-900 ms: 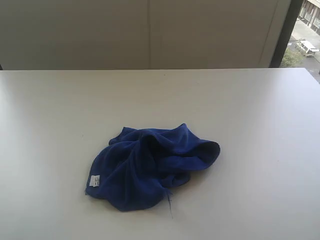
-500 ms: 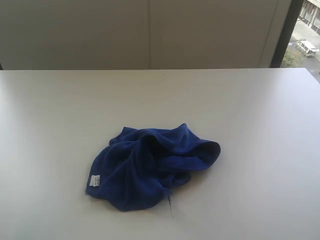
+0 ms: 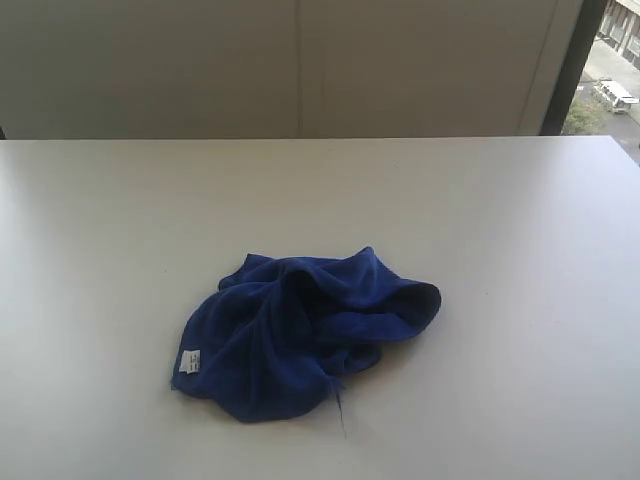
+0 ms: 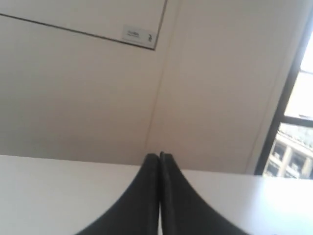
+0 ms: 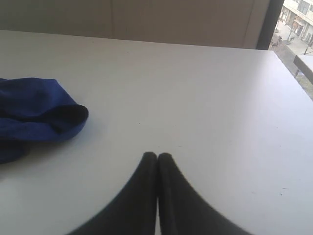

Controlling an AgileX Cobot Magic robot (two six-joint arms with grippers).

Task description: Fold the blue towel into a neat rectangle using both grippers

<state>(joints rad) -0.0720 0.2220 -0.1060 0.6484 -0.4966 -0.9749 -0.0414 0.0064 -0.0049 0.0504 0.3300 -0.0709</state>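
The blue towel [image 3: 300, 335] lies crumpled on the bench [image 3: 500, 220], white tag [image 3: 189, 361] at its near-left edge; left jaws pressed together; right jaws together, clear of the towel

Deep blue towel [image 3: 300, 335] on a plain off-white table [image 3: 480, 220].
The towel is one solid royal blue, darker in its folds, with no print; its small tag [image 3: 189, 361] is white with faint grey marks. The wall [image 3: 150, 60] behind is flat beige-grey with a thin dark seam. The window frame [image 3: 572, 70] is near black. The left gripper [image 4: 159, 157] and right gripper [image 5: 157, 156] are matte black.
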